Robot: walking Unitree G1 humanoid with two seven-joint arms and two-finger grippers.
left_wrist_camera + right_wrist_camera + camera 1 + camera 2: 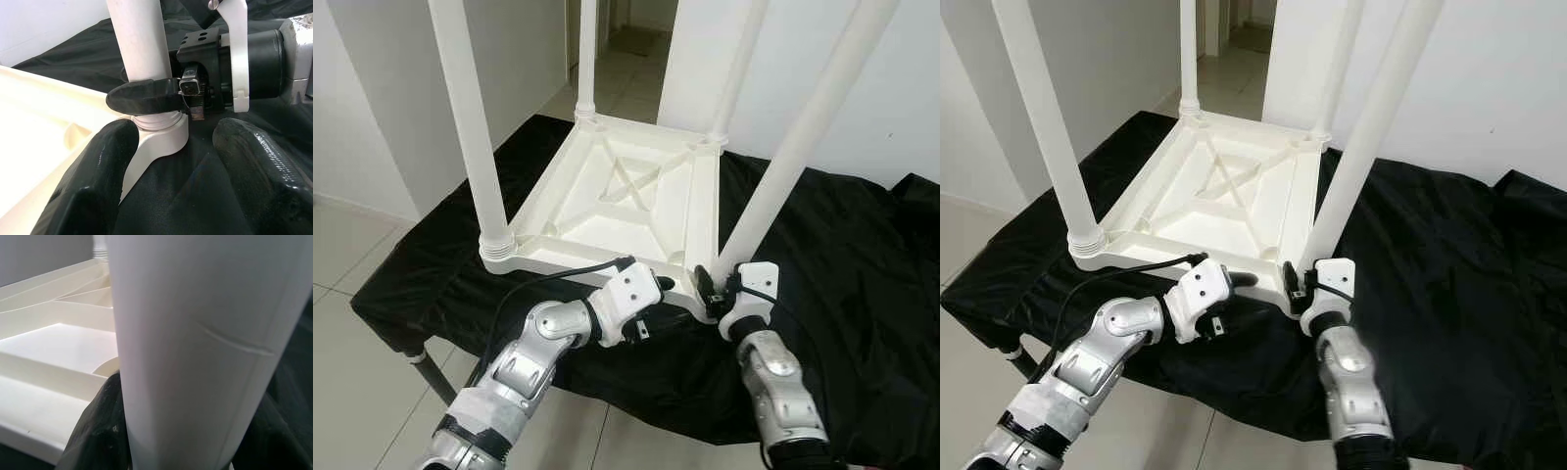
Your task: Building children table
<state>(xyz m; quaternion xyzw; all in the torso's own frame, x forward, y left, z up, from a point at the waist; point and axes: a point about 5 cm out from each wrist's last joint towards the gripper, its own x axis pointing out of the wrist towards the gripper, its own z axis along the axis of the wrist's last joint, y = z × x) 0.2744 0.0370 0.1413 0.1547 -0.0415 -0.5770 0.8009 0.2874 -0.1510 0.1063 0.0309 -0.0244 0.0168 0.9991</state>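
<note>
Black cloth (862,255) bears one upturned table (617,196), four legs; right gripper (707,286) clasps one leg (793,157), left gripper (171,161) open.

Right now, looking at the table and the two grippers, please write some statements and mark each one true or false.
1. The table lies upside down on a black cloth. True.
2. Only two legs are fitted. False: four legs stand up from the corners.
3. The right gripper is closed around the near right leg at its base. True.
4. The left gripper holds the near left leg. False: its fingers are open, beside the near right corner.
5. The floor is carpeted. False: it is pale tile.
</note>
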